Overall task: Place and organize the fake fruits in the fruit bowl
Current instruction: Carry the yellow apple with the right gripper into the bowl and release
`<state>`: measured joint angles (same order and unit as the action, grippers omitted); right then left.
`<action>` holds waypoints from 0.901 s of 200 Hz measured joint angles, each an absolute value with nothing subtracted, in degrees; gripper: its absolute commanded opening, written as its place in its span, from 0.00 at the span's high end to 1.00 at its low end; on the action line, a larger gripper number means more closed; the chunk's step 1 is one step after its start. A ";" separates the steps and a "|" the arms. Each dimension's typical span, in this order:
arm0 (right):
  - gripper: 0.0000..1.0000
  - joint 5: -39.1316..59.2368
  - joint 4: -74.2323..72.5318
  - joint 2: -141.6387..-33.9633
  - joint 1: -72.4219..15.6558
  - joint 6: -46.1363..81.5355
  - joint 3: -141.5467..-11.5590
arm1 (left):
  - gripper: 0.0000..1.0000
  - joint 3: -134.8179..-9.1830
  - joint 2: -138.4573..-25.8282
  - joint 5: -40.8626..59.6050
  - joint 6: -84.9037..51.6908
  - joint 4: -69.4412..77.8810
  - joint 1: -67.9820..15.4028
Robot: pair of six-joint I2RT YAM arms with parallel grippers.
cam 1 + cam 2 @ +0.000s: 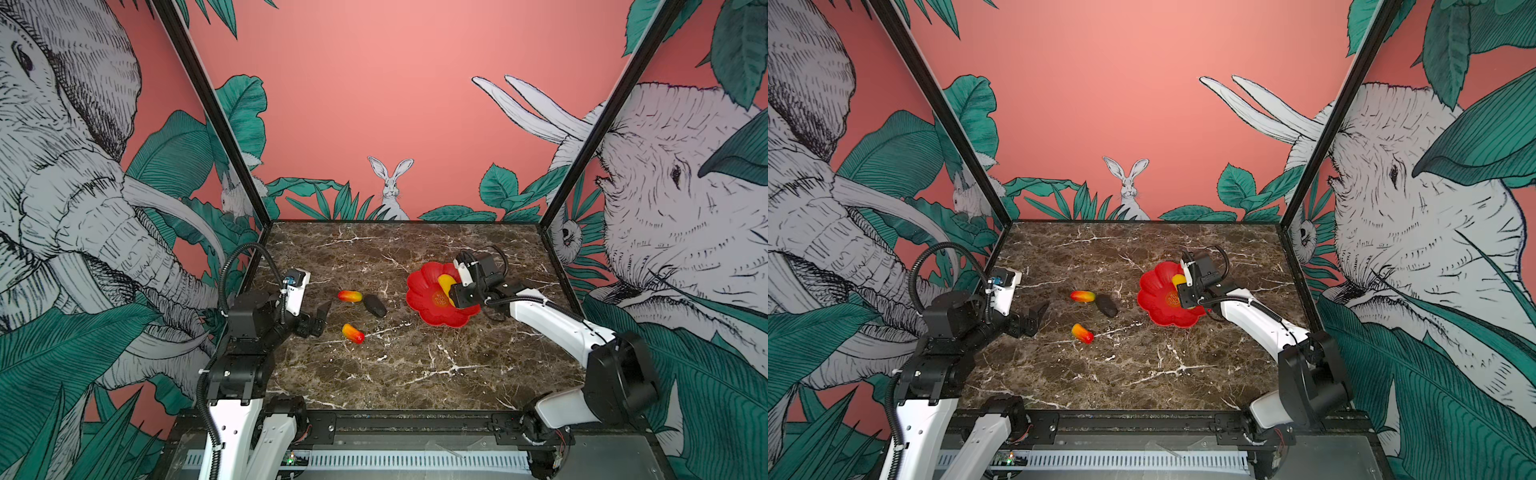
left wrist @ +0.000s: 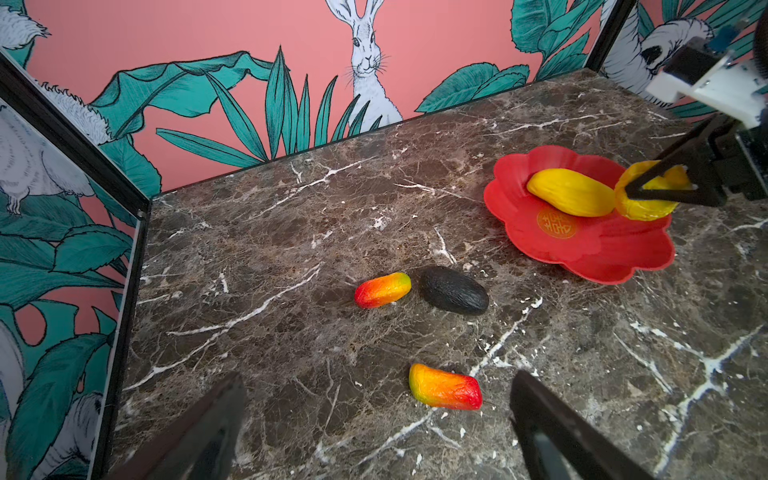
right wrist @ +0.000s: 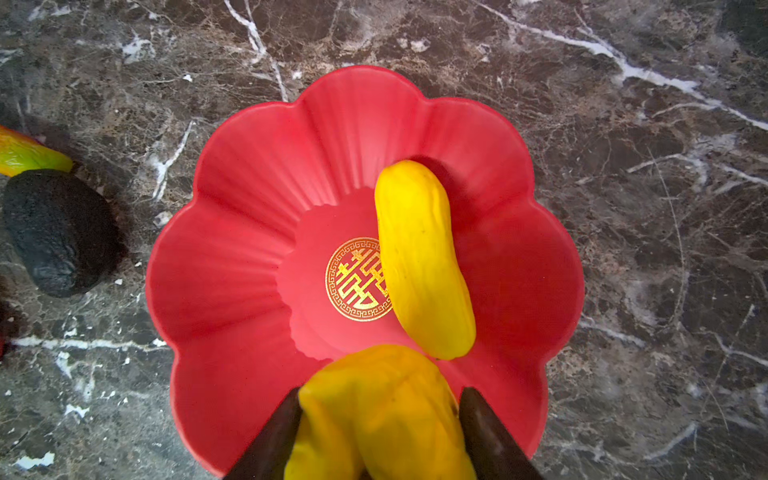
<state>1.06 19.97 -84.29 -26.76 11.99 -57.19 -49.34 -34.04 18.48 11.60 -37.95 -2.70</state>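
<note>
Bowl [image 3: 232, 232] holds the yellow oblong [image 3: 419, 257] — the right gripper [image 3: 380, 395] clenches the bumpy fruit [image 3: 382, 415] at its edge. Far mango [image 2: 382, 290], near mango [image 2: 444, 386] and dark oval [image 2: 454, 290] lie on the table [image 2: 291, 208] — left gripper [image 2: 378, 376] gapes empty.

front marble [image 1: 415, 374] open, yellow oblong [image 3: 419, 257] crowding fruit bowl [image 3: 232, 257] centre

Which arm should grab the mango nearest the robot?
Probably left. The left tool is open right by that mango; the right tool is busy holding the bumpy yellow fruit over the bowl.
</note>
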 measured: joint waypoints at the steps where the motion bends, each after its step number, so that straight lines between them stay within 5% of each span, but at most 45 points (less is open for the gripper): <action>1: 0.60 1.08 19.88 -84.40 -26.76 12.01 -57.19 | 0.00 -49.34 -34.04 18.48 11.57 -37.93 -2.70; 130: 0.60 0.69 15.81 -88.88 -26.61 13.72 -53.80 | 0.00 -49.32 -34.04 18.46 11.60 -37.78 -2.68; 180: 0.51 -0.32 14.44 -90.15 -26.61 14.17 -53.63 | 0.00 -49.32 -34.04 18.48 11.57 -37.78 -2.68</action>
